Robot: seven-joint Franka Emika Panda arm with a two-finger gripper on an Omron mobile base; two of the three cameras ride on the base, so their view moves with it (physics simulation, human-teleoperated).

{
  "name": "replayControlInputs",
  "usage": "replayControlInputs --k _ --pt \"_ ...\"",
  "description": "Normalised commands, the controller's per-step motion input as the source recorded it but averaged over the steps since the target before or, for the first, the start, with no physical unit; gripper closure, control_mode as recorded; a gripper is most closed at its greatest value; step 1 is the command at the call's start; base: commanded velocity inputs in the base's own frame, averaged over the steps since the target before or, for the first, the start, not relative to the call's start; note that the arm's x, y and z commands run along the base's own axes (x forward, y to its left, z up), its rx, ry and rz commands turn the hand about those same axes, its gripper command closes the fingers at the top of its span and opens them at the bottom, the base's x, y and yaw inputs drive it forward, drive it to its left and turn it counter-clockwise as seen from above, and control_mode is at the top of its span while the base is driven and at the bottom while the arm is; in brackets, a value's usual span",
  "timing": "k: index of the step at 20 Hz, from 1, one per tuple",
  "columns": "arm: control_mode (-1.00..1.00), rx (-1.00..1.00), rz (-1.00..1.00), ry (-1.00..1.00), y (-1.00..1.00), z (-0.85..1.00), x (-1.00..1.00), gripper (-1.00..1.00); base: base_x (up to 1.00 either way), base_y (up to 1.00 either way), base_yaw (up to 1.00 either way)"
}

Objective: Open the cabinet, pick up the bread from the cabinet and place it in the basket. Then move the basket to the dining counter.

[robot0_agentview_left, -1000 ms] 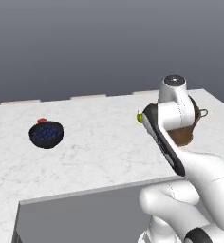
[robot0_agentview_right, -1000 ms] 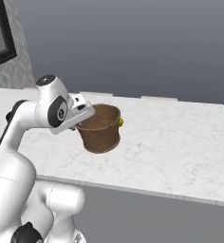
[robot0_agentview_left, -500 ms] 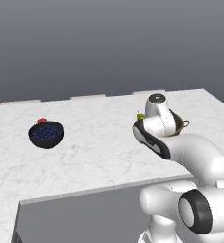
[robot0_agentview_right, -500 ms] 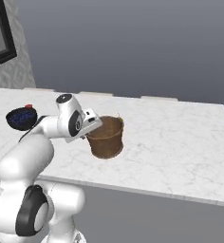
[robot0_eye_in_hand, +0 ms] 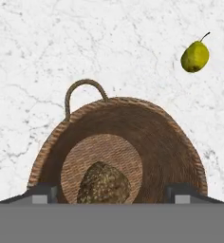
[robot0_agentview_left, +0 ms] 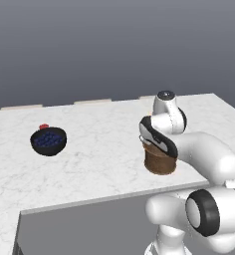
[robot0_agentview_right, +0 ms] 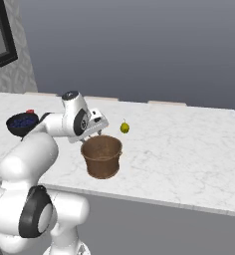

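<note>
The hand (robot0_agentview_right: 93, 130) hangs just above the near rim of the basket (robot0_agentview_right: 102, 157) with its fingers spread wide, one dark tip (robot0_eye_in_hand: 40, 193) at each lower corner of the hand view; the tips lie close to the rim on either side, though whether they touch it cannot be told; nothing sits pinched between them. The basket stands upright on the white marble table (robot0_agentview_right: 189, 149), close to the table's front edge; its one visible loop handle (robot0_eye_in_hand: 84, 91) rises at the far rim, away from the hand. The bread (robot0_eye_in_hand: 103, 184) lies on the woven floor inside the basket, directly below the hand and between the two tips, apart from both. A yellow-green pear (robot0_agentview_right: 124, 127) rests on the table just beyond the basket, clear of it; a dark bowl of blue berries (robot0_agentview_left: 49, 141) sits well apart to the left.
</note>
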Motion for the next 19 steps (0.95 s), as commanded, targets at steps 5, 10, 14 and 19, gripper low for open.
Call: replayControlInputs --k 5,10,14,19 --pt "-1.00 0.00 0.00 -0.01 0.24 0.93 -0.14 -1.00 0.00 0.00 0.00" --pt "-1.00 0.00 0.00 -0.08 0.55 0.97 -0.38 -1.00 0.00 0.00 0.00" --pt "-1.00 -0.03 0.01 -0.28 0.58 0.42 -0.72 -1.00 0.00 0.00 0.00" --pt "-1.00 -0.08 0.05 -0.29 0.66 0.00 -0.71 -1.00 0.00 0.00 0.00"
